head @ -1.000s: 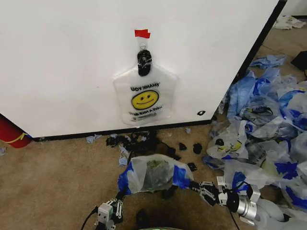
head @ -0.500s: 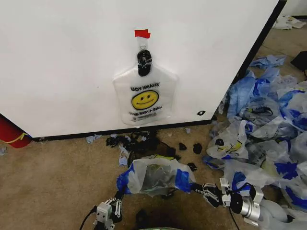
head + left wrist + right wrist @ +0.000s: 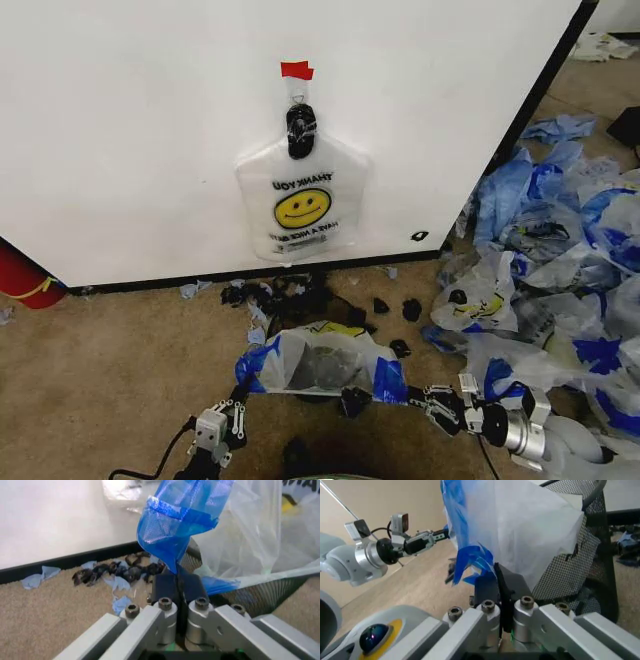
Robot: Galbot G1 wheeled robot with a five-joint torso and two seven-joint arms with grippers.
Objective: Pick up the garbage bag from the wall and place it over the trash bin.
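Observation:
The garbage bag (image 3: 320, 362), translucent white with blue handles, is stretched between my two grippers low on the carpet in front of the wall. It lies over the black wire-mesh trash bin (image 3: 270, 596), whose mesh shows through the plastic (image 3: 570, 573). My left gripper (image 3: 245, 393) is shut on the bag's left blue handle (image 3: 175, 521). On the other side my right gripper (image 3: 412, 398) is shut on the right blue handle (image 3: 470, 562). Most of the bin is hidden under the bag in the head view.
Another smiley "THANK YOU" bag (image 3: 302, 205) hangs on the white wall under red tape (image 3: 296, 70). Black scraps (image 3: 300, 295) litter the carpet at the wall's foot. A pile of blue-streaked bags (image 3: 560, 260) fills the right side. A red cylinder (image 3: 25, 278) stands at far left.
The held bag has been pulled wider and lower. The left gripper has shifted a little left and the right gripper slightly down and right.

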